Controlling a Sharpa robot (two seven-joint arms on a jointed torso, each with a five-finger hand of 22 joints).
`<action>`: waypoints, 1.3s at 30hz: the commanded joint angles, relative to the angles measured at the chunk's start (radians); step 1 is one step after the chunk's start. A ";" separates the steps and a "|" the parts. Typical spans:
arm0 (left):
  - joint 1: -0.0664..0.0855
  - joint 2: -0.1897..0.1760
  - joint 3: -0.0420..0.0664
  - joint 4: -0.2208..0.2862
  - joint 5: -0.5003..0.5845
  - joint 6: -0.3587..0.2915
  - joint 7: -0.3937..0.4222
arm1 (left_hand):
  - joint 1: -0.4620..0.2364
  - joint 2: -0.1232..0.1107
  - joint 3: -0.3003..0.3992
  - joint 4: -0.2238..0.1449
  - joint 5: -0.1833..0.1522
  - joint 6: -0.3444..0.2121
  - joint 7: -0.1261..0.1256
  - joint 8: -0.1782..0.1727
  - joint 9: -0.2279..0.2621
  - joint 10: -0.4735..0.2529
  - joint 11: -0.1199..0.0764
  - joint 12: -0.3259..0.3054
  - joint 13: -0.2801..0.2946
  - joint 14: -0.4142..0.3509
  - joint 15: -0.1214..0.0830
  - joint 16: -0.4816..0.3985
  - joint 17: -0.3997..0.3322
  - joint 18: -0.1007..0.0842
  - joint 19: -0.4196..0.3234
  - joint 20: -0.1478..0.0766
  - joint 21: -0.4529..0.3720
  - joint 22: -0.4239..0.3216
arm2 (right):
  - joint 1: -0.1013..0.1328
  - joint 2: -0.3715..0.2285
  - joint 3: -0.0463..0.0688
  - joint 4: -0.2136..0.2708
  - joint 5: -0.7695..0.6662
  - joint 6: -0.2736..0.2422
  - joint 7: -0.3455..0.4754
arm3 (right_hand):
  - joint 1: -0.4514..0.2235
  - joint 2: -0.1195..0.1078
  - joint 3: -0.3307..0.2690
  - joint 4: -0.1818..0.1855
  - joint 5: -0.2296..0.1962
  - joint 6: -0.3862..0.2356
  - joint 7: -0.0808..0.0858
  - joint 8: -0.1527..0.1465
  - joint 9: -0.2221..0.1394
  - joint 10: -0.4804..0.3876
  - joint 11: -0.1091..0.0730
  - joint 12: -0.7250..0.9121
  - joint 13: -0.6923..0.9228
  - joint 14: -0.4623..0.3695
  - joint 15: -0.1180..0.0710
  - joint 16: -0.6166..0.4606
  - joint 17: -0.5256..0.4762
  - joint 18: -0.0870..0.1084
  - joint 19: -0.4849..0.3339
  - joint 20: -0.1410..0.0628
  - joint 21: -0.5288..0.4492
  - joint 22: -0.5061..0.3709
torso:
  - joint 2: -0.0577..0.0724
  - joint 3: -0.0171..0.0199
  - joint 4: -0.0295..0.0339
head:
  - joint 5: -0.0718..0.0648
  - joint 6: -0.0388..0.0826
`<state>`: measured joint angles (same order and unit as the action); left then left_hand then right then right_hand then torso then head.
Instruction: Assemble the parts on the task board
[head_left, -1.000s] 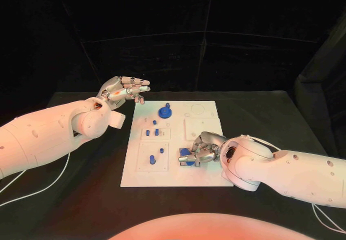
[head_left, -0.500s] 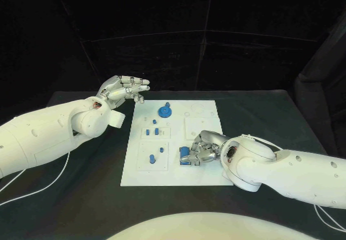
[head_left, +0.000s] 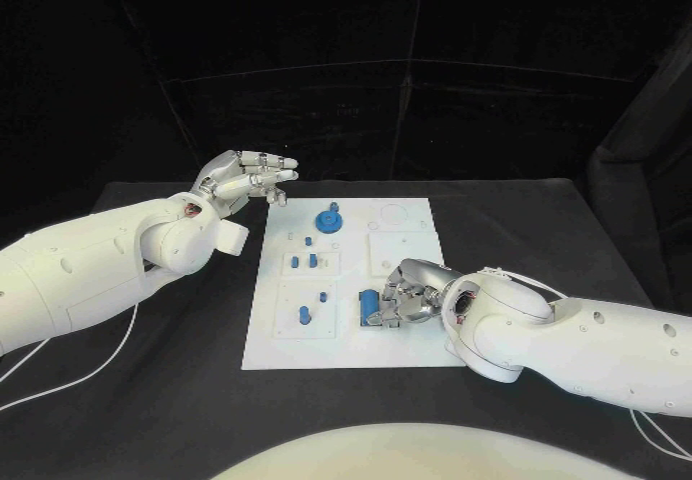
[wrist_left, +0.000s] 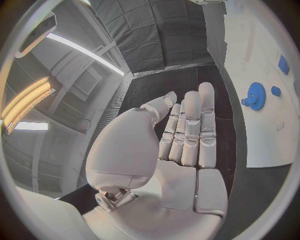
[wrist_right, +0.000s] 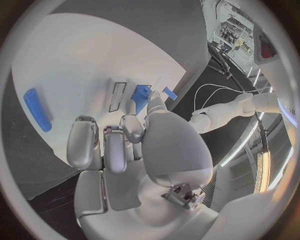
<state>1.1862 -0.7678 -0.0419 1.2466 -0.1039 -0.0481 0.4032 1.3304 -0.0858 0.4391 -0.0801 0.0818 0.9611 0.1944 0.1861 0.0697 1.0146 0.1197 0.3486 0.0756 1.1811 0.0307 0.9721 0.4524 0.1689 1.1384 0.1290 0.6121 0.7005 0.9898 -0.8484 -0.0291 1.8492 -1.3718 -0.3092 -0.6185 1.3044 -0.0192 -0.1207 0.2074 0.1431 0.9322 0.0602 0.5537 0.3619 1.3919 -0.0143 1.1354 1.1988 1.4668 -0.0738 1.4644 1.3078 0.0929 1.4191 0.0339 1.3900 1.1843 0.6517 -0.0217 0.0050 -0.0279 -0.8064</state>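
Note:
The white task board (head_left: 418, 355) lies in the middle of the black table. On it are a blue gear (head_left: 330, 220) at the far end and several small blue parts (head_left: 304, 317) along its left half. My right hand (head_left: 407, 298) rests low over the board's near right part, and its fingertips touch a large blue cylinder (head_left: 371, 300), which also appears past the thumb in the right wrist view as a blue part (wrist_right: 140, 93). My left hand (head_left: 245, 178) hovers off the board's far left corner, fingers stretched out and holding nothing. The gear (wrist_left: 255, 95) is visible beyond the left hand (wrist_left: 181, 145).
Empty recesses mark the board's right half (head_left: 404, 250). A long blue part (wrist_right: 37, 110) lies on the board beside my right hand's fingers. White cables (head_left: 58, 380) trail over the black table at the left and near my right arm.
The blue part at my right hand's fingertips has stayed in its place on the board, and the fingers now cover less of it. The left hand has stayed still.

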 joint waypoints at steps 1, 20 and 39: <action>0.001 0.000 0.001 0.001 0.004 0.011 0.003 | -0.006 0.001 -0.007 0.001 0.005 -0.004 0.001 0.005 -0.001 -0.004 0.000 0.006 0.000 -0.006 -0.001 -0.001 -0.001 0.013 -0.008 -0.002 -0.006 -0.001 | 0.002 0.001 0.001 -0.005 -0.025 0.019 -0.004 | 0.013 -0.001 -0.005 -0.011 0.003 0.006 0.000 0.007 0.003 0.008 -0.002 0.006 0.003 0.067 -0.007 0.005 0.075 -0.020 0.003 -0.005 0.004 0.002 | 0.000 -0.0004 0.0019 | 0.000 -0.001; 0.001 -0.004 0.001 0.000 0.004 0.014 -0.001 | -0.005 0.001 -0.006 0.001 0.005 -0.005 0.001 0.006 -0.001 -0.005 0.000 0.007 0.000 -0.006 -0.001 -0.001 -0.002 0.013 -0.008 -0.002 -0.006 -0.002 | 0.002 0.000 0.001 -0.006 -0.001 0.070 0.036 | -0.035 -0.044 -0.089 0.014 -0.095 -0.012 0.001 0.012 0.021 0.004 0.000 -0.002 0.003 0.066 -0.007 0.000 0.073 -0.019 -0.001 -0.005 0.001 0.000 | 0.000 0.0003 0.0003 | 0.003 -0.004; 0.001 -0.012 0.000 0.002 0.004 0.010 0.001 | -0.004 0.001 -0.006 -0.001 0.005 -0.006 0.001 0.006 -0.001 -0.006 0.000 0.007 0.000 -0.007 -0.001 -0.001 -0.002 0.014 -0.008 -0.002 -0.007 -0.002 | 0.060 -0.226 0.001 0.065 0.088 -0.033 0.193 | 0.113 0.055 -0.045 -0.044 0.128 -0.066 0.040 -0.120 -0.039 -0.013 0.030 -0.028 -0.008 0.065 0.015 -0.005 0.070 -0.018 -0.006 0.015 -0.002 -0.005 | -0.002 -0.0012 -0.0048 | -0.004 0.004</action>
<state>1.1862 -0.7790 -0.0425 1.2471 -0.1038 -0.0454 0.3987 1.3304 -0.0858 0.4391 -0.0801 0.0818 0.9612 0.1945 0.1861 0.0697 1.0147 0.1197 0.3525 0.0756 1.1811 0.0307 0.9721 0.4512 0.1689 1.1384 0.1290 0.6121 0.6997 1.0453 -1.0637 -0.0280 1.9118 -1.3121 -0.3011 -0.4763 1.4014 0.0291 -0.1705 0.1693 0.2562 0.8608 0.0969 0.4460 0.3305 1.3788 0.0096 1.1109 1.1936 1.4685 -0.0640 1.4643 1.3074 0.0929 1.4138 0.0398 1.3900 1.1784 0.6504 -0.0217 0.0018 -0.0276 -0.8040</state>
